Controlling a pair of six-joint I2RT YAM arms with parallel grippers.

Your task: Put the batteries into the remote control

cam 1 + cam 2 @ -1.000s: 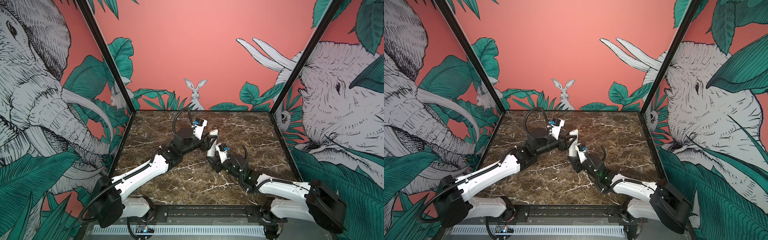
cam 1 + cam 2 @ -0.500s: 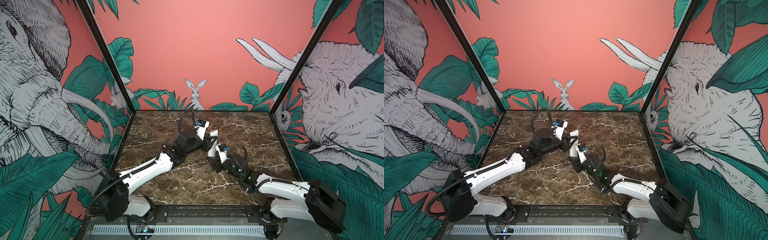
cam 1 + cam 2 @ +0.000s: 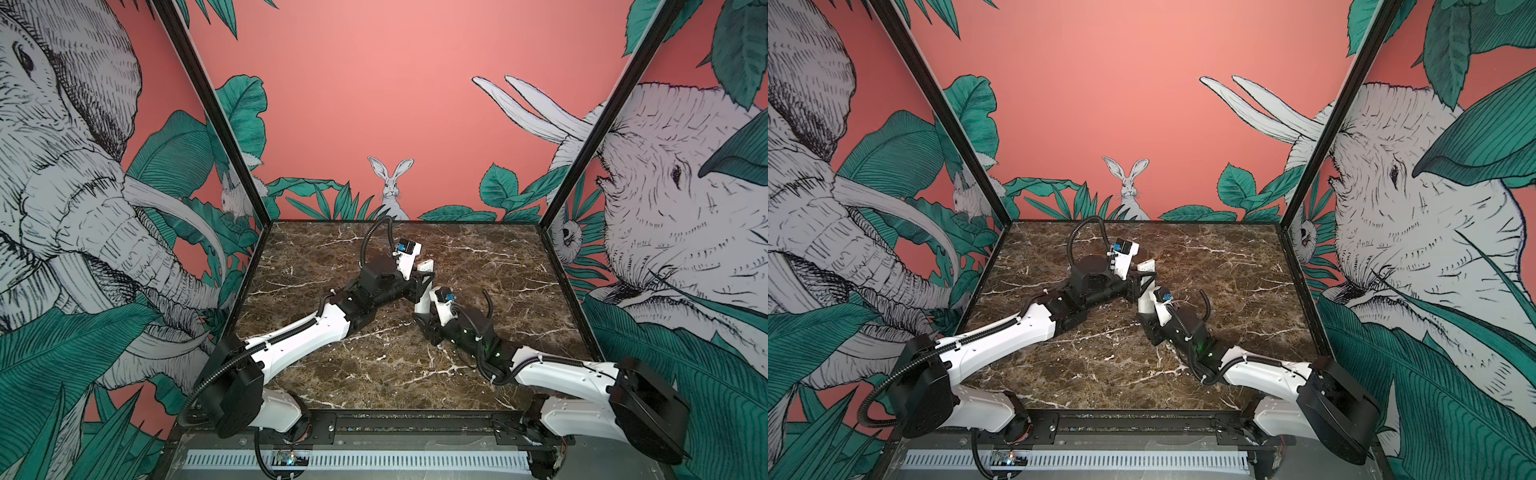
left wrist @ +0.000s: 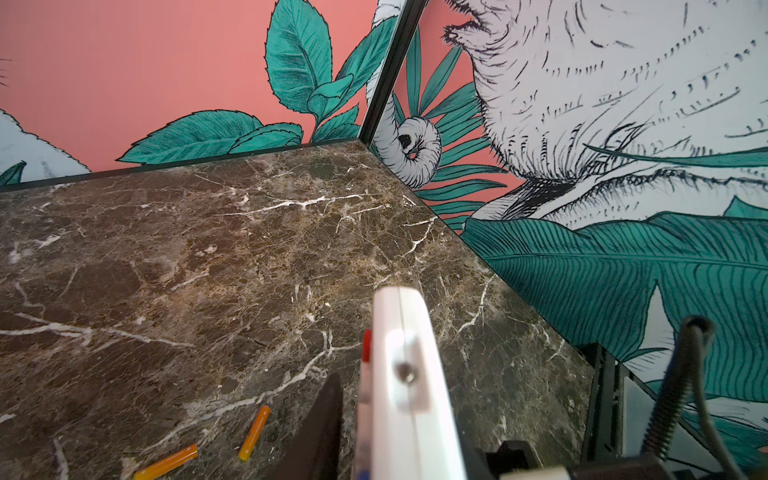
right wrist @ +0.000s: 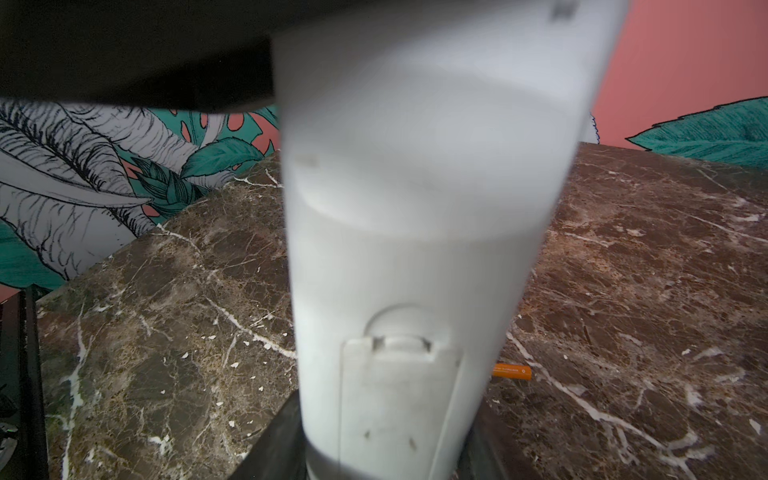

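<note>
The remote control stands upright, bottom end pinched in the right end effector, the left end effector around it just above, hold unclear; next the back cover probably must slide off, batteries waiting on the table below.

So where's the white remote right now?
In both top views the remote control stands nearly upright near the middle of the table, its lower end in the right gripper and the left gripper at its upper part.

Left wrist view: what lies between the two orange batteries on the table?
Nothing but bare marble table: one battery and the other battery lie apart, with no object between them, as the left wrist view shows.
</note>
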